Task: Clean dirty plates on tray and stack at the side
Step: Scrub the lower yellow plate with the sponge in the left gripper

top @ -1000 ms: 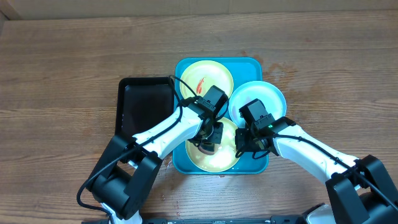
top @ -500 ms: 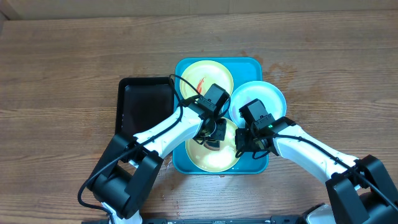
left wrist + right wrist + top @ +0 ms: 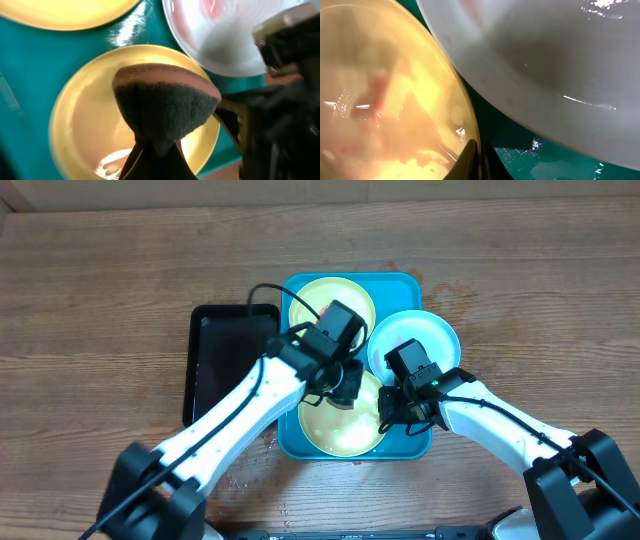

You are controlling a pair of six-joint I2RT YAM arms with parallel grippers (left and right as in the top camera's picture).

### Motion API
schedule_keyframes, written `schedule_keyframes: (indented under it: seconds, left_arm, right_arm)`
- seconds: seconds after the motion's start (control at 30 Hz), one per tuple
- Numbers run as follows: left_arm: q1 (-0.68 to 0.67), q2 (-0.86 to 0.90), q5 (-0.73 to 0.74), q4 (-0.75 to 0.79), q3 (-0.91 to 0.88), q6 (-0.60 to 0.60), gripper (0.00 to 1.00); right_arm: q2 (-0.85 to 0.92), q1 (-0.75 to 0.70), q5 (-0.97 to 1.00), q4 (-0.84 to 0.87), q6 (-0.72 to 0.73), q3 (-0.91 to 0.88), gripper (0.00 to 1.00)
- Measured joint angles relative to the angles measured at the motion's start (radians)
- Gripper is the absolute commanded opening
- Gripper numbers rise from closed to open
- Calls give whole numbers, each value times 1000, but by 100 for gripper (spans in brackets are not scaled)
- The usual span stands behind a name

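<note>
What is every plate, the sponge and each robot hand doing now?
Near yellow-green round plastic plate: flat in teal rectangular plastic tray.
Far yellow-green round plastic plate: flat in tray.
Pale blue-white round plastic plate: pink-smeared, overhanging tray's right rim.
Brown, dark-faced sponge: pinched above near plate.
Left end effector: shut on sponge.
Right end effector: shut at near plate's rim.

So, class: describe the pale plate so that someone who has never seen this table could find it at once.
On the wooden table lies a teal tray holding three round plates. The pale plate sits at the tray's right edge, jutting over its rim. It alone is bluish white; the far plate and near plate are yellow-green.
</note>
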Motion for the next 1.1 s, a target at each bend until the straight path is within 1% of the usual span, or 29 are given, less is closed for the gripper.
schedule_keyframes:
  seconds: [0.13,0.47,0.57,0.67,0.8,0.9,0.93,1.0,1.07,1.1]
  left_arm:
    - [0,12,-29,-50,5,27,4]
    - [0,261,-80,-55,-7,48,4]
    - [0,280,-77,-54,-5,57,4]
    - [4,280,-45,-55,-4,95,4]
    - [8,280,68,-50,-2,139,4]
    - [8,272,119,-59,11,153,4]
    - [13,257,118,-76,26,152,4]
    - [19,232,103,-103,45,151,4]
    - [33,187,60,-149,80,145,4]
    - [45,163,33,-175,101,145,4]
  right_arm:
    - [0,0,0,0,0,0,4]
    - [0,0,0,0,0,0,4]
    - [0,0,0,1,0,0,4]
    - [0,0,0,0,0,0,4]
    - [0,0,0,0,0,0,4]
    - [0,0,0,0,0,0,4]
    - [0,0,0,0,0,0,5]
    - [0,0,0,0,0,0,15]
    - [0,0,-1,-6,0,0,21]
    - [0,1,-2,-7,-4,0,23]
